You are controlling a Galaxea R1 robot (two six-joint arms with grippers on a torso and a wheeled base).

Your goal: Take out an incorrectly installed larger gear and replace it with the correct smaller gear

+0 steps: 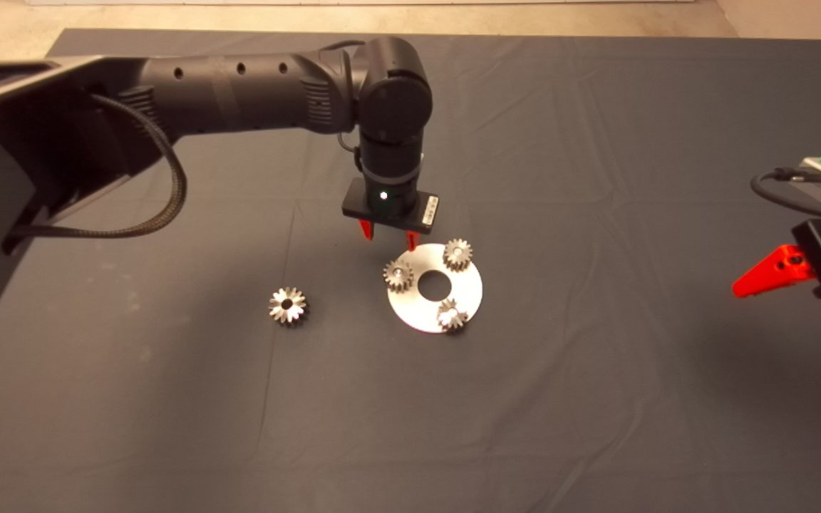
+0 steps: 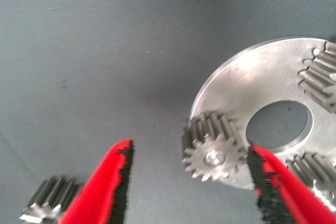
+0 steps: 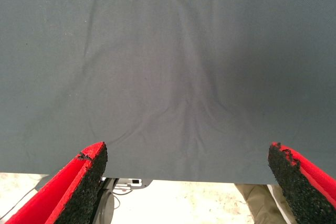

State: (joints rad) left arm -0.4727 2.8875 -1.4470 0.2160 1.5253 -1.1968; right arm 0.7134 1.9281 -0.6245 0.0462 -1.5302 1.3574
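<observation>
Centre of the head view: left gripper point(image 1: 389, 237) poised above the mat point(image 1: 596, 392), just over the upper left edge of the round metal disc point(image 1: 464, 299), red fingers spread wide and holding nothing. Three small spur gears seated on the disc around its centre hole: one at the left rim point(image 1: 398, 275), one at the upper right point(image 1: 457, 254), one at the bottom point(image 1: 451, 315). In the left wrist view, the left-rim smaller gear point(image 2: 214, 146) sitting between the two open fingers point(image 2: 107, 182), clear of both pads, overhanging the disc point(image 2: 247, 77) edge a little. Likely reason for the wide spread: freshly set down, or room left to clear the teeth without knocking the part off its seat; impossible to say which from here.

Lower left of the disc, well apart on bare mat: the larger gear point(image 1: 288, 306), star-toothed, lying flat with its dark bore up, so apparently already off the disc. A toothed edge at the lower left corner of the left wrist view point(image 2: 50, 203) probably the same piece.

Far right edge of the head view: right gripper point(image 1: 767, 278) parked, fingers wide apart in its wrist view point(image 3: 84, 182), nothing between them, only mat and a strip of floor beyond.

Judged state: swap seemingly complete or nearly so.
</observation>
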